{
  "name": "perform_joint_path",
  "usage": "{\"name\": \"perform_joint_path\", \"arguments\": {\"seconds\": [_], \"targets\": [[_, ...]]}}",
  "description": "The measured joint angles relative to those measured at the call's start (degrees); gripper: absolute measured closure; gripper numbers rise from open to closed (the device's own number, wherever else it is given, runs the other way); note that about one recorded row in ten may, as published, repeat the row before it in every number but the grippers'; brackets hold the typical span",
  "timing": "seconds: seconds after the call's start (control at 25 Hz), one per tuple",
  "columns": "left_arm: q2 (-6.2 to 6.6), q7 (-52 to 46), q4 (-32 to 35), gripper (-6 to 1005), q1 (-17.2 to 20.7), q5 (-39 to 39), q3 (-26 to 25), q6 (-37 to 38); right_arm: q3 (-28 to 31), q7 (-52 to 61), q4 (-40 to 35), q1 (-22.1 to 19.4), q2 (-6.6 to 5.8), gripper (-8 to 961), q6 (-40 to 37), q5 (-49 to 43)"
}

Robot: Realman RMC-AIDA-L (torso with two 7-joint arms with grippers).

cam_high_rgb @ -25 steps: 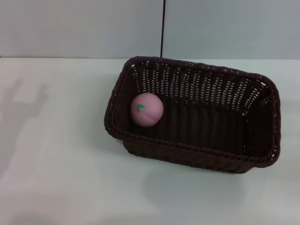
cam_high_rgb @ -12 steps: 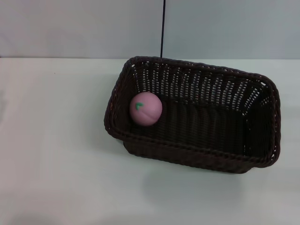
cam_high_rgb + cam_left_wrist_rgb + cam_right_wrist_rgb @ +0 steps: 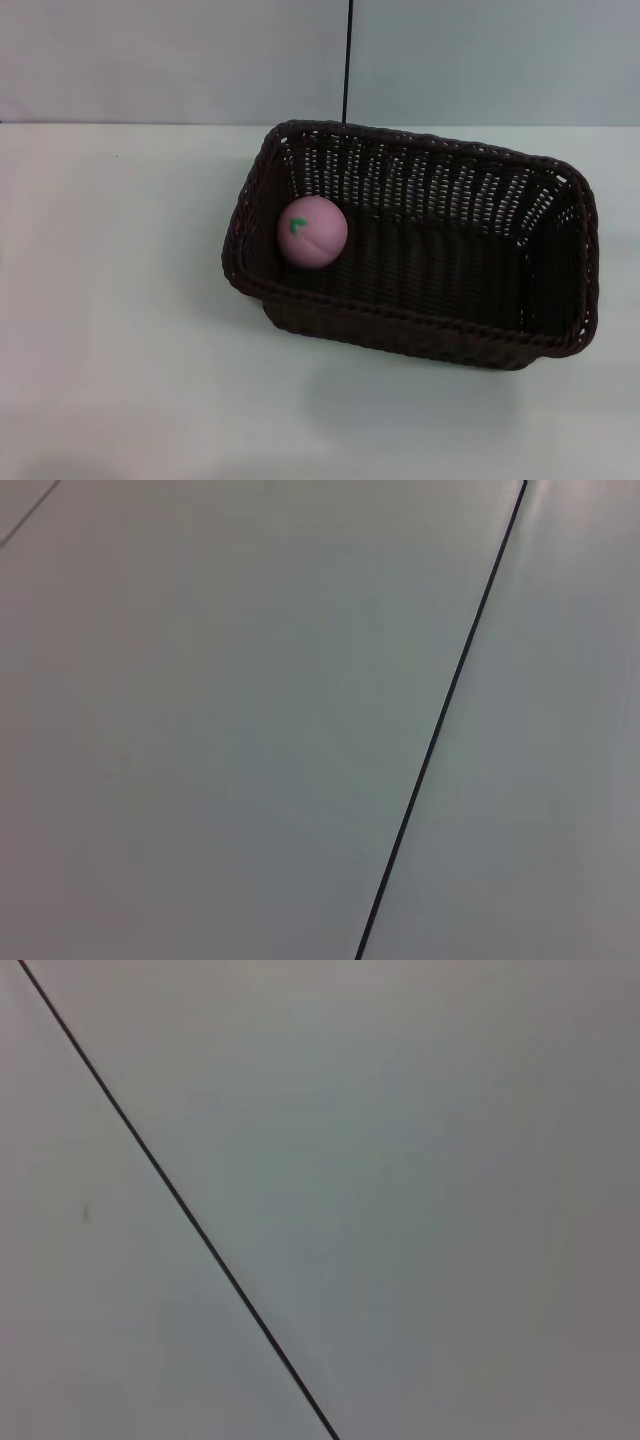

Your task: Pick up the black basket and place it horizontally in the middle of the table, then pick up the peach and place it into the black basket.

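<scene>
Backdrop: pale grey wall behind the work area, split by a thin dark vertical seam that runs down to the far edge of the table; both wrist views show only this same plain surface crossed by a dark line.
Table: white table filling the head view from the left edge across to the right, bare on its left half.
Peach: pink peach with its green leaf mark facing up and a faint crease across it, lying inside the basket at its left end, touching or just beside the left wall.
Basket: black basket resting flat on the table, opening upward, long side running left to right with a slight skew, set right of the table's centre; open-weave walls and a braided rim all round.
Left gripper: not visible in any view, so whether it is released or clenched cannot be told.
Right gripper: likewise out of sight in every view; its state cannot be told.
</scene>
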Motion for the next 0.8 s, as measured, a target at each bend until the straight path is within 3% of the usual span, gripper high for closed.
{"name": "perform_joint_path", "arguments": {"seconds": [0.28,0.48,0.8], "targets": [[0.04,0.03,0.02,704,0.04,0.09,0.10,0.08,0.02,0.00,0.02,0.11,0.00,447,0.00,0.00],[0.07,0.04,0.03,957,-0.05,0.03,0.00,0.19,0.00,0.00,0.02,0.12,0.00,447,0.01,0.00],[0.01,-0.38,-0.04,1001,-0.03,-0.22,-0.04,0.49,0.00,0.00,0.03,0.11,0.00,447,0.07,0.00]]}}
